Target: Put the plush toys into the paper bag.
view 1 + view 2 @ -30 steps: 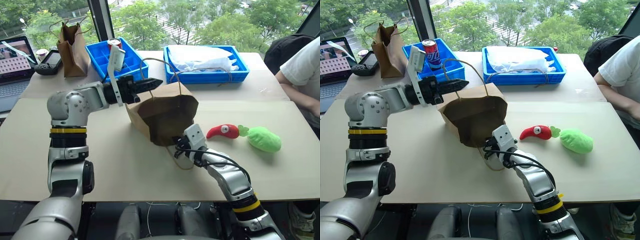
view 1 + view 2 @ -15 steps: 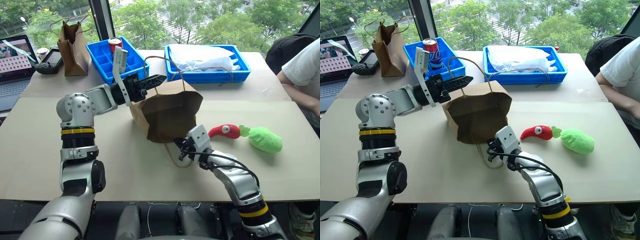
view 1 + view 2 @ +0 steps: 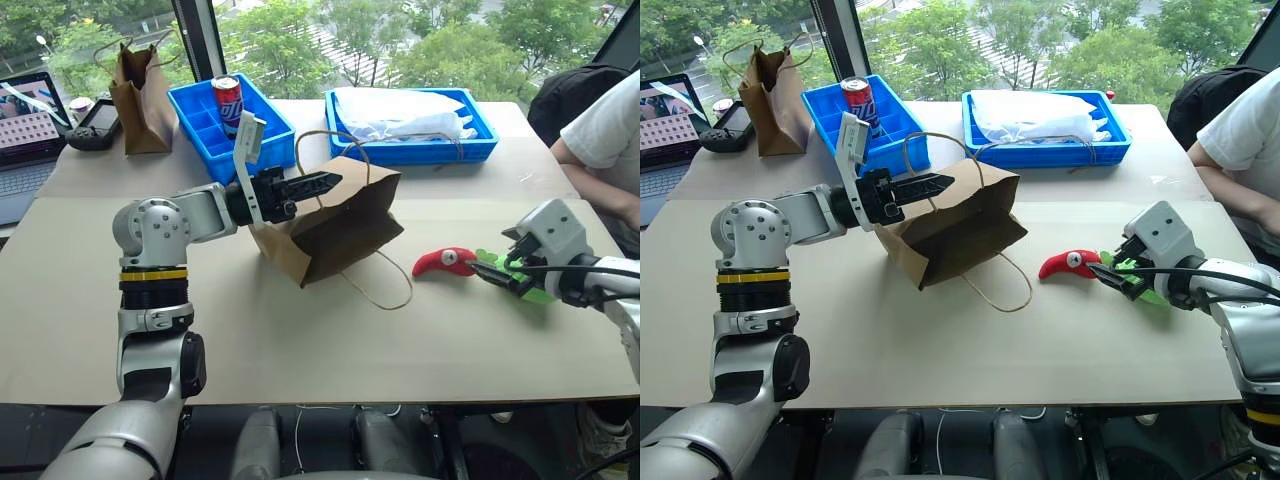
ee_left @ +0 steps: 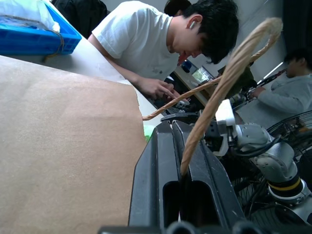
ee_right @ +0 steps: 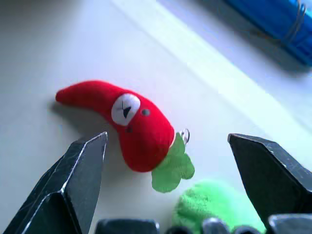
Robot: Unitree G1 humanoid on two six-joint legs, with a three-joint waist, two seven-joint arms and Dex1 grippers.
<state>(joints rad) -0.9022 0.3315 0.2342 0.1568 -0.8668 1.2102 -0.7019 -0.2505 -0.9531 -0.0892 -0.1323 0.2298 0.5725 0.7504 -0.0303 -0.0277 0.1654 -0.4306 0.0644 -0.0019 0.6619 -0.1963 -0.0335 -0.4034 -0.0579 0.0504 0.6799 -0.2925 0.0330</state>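
While the bag hangs held by one handle, toys not yet bagged.

Left gripper [image 3: 322, 182] clenched on a twine handle [image 4: 222, 87] of the paper bag [image 3: 335, 222], lifting the upper edge so the bag tilts with its mouth toward the right side, probably to keep it reachable for loading. Right gripper [image 3: 490, 268] spread wide, grasping nothing, poised low over the table [image 3: 300, 330]. Between and just ahead of its fingers [image 5: 78, 168]: red chili plush [image 5: 129, 122], eye up, lying flat. Directly under the same gripper, partly hidden: green plush [image 5: 209, 207], touching the chili's leafy end. Paper bag well off to that gripper's left. Likely next: close on the chili, carry across to the bag mouth.
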